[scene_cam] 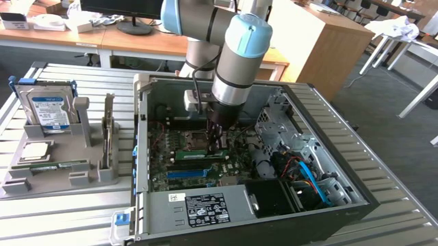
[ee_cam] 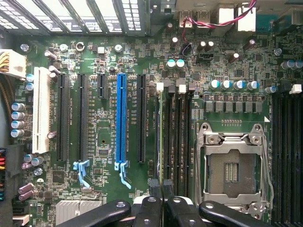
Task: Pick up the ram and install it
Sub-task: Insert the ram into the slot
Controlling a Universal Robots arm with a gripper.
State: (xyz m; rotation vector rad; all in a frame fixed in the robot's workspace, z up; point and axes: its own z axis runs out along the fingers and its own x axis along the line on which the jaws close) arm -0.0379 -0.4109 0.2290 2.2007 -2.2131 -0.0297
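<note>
Entry. My arm hung inside the open black metal computer case (scene_cam: 356,202), which lay on its side on the slatted grey tabletop (scene_cam: 68,218). My jaws were pressed together, with the two black fingers (ee_cam: 154,191) side by side. The ram (scene_cam: 202,152), a slim, long green circuit-board stick, stood on edge in a slot of the green motherboard (ee_cam: 102,142), right at my fingertips. I could not judge contact. The long blue plastic slot (ee_cam: 121,118) lay parallel nearby, apart from the ram.
</note>
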